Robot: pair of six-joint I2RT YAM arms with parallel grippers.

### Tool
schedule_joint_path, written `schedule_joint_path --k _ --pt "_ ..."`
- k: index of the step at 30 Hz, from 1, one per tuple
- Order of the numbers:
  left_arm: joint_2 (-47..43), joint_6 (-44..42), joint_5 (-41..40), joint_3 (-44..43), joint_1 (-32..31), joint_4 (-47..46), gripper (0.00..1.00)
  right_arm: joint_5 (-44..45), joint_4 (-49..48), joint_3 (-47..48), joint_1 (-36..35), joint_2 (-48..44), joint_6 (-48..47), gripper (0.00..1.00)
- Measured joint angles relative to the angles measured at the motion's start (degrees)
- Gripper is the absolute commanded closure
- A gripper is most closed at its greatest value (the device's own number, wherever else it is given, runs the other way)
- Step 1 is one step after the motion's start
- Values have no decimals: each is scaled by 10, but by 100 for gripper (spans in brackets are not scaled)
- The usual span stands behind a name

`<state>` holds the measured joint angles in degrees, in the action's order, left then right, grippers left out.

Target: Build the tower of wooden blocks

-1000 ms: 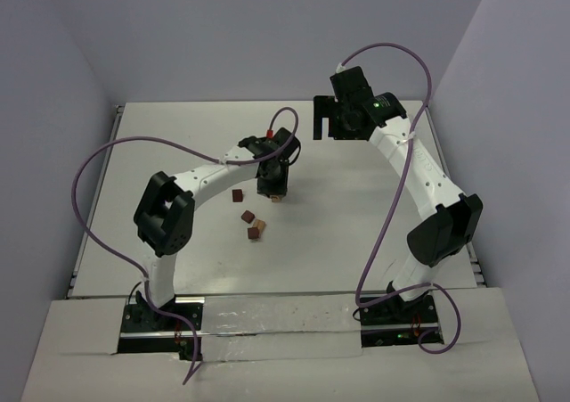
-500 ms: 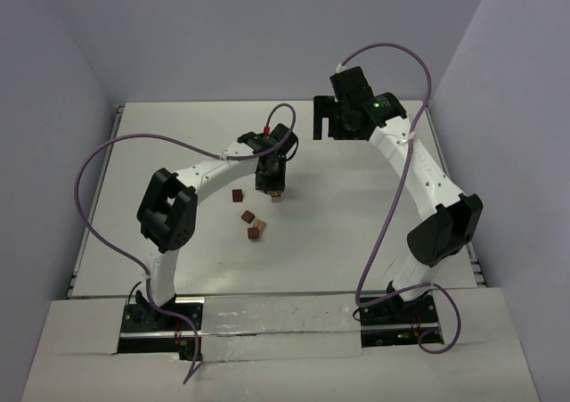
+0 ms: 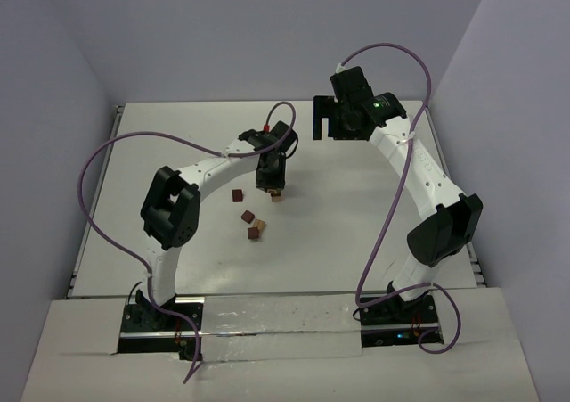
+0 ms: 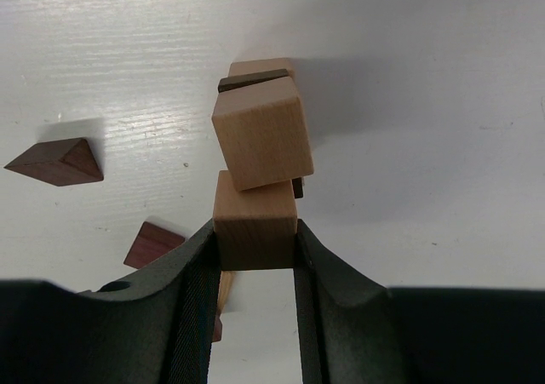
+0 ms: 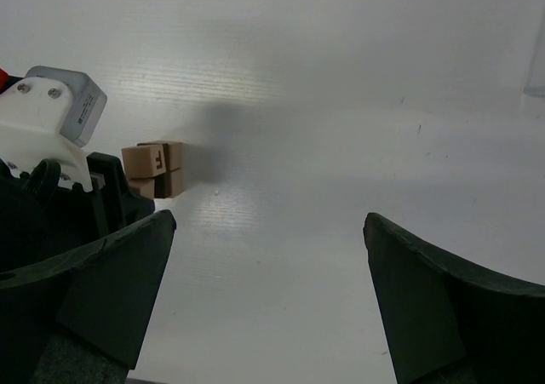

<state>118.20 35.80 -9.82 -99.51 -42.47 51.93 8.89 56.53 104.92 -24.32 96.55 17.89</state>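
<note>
Nearest the bases, the loose blocks are lying scattered on the table, mostly brown with one tan. In the left wrist view two brown ones are sitting off to the left, apart from the stack. I'd say they're not blocking anything.

Next out, the left claw is clamping a tan cube, with its pads pressing on two opposite faces. The cube is poking out past the fingertips. My guess is that's on purpose, so the free face can land before the fingers get anywhere near the stack.

Right behind it, the tower is standing near the middle of the table. Its top tan cube is sitting twisted against the layers under it, and a dark layer and another tan one are peeking out beyond. The held cube is overlapping the near edge of that top cube in the wrist view. I can't tell if it's actually touching or just hovering above.

That crooked top is the real obstacle, I think. It's offering a smaller, skewed landing spot, and a sideways nudge could tip the whole thing.

Farthest back, the right claw is hanging up high over the rear of the table. Its jaws are spread wide around nothing, well apart from the tower. It's probably parked there to leave the left arm room.
</note>
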Motion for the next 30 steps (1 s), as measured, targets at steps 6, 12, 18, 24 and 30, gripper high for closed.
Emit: schedule_joint_path --k 6,12,18,24,30 --pt "3 0 0 -4 4 2 62 -3 0 0 0 0 0 0" --pt "10 0 1 -10 6 4 59 -4 0 0 0 0 0 0" --pt "11 0 4 -11 6 4 57 -4 0 0 0 0 0 0" --pt "15 0 6 -13 6 5 52 -6 0 0 0 0 0 0" --pt "15 1 6 -13 6 5 51 -6 0 0 0 0 0 0"
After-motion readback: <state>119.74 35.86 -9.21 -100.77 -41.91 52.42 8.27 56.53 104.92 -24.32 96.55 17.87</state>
